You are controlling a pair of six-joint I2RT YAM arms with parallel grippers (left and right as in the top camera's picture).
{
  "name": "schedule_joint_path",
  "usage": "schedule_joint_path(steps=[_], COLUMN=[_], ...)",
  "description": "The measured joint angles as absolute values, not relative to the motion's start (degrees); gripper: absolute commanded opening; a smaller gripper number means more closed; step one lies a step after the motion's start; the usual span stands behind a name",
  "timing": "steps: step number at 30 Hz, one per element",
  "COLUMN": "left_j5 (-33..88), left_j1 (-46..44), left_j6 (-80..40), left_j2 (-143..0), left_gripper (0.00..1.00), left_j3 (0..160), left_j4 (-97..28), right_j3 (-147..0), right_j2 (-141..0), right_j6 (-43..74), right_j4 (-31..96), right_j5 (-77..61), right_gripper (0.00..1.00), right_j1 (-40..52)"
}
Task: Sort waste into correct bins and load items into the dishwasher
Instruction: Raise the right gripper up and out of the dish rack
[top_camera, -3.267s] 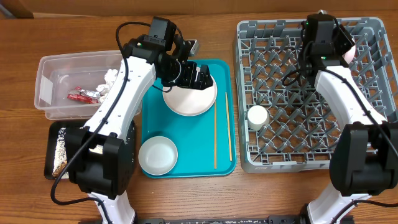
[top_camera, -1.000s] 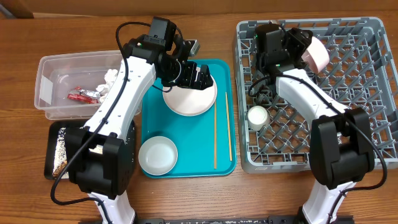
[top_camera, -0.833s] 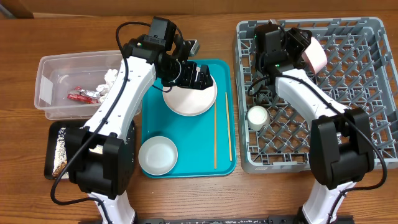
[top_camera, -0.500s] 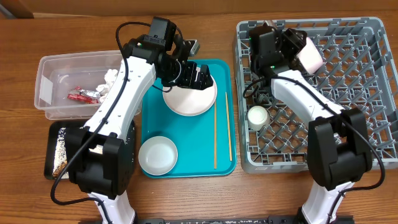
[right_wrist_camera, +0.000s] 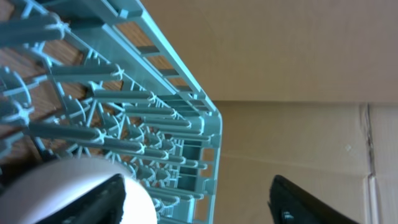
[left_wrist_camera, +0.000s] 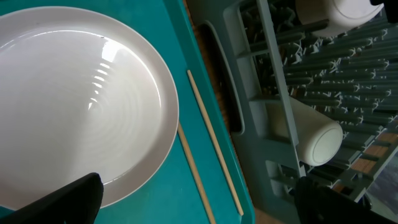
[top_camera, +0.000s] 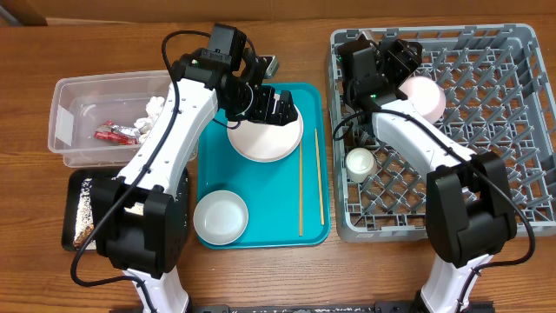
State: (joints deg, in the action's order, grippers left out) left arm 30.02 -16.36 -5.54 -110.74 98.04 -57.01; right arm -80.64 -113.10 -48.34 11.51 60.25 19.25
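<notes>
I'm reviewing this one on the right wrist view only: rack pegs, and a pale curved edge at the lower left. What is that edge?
Observer: Overhead shows it is the pale pink bowl, resting among the pegs in the far left part of the grey rack.
Operator: Anything else loaded in there?
Observer: A small white cup stands upside down by the rack edge nearest the teal tray.
Operator: And the other arm?
Observer: The left pincer hovers open over a white plate on that tray.
</notes>
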Motion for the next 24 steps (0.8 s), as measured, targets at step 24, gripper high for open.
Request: schedule_joint_path(steps=[24], left_j5=[30.02], left_j1=[-16.36], left_j6=[-5.54], left_j2=[-110.74], left_gripper=[1.0], left_j3=[98.04], left_j4=[-57.01], right_j3=[-80.62], right_j2=[-102.59], right_j6=[-11.57], right_j4=[34.79], right_j5=[15.94], right_gripper=[0.76], right_j1=[7.73])
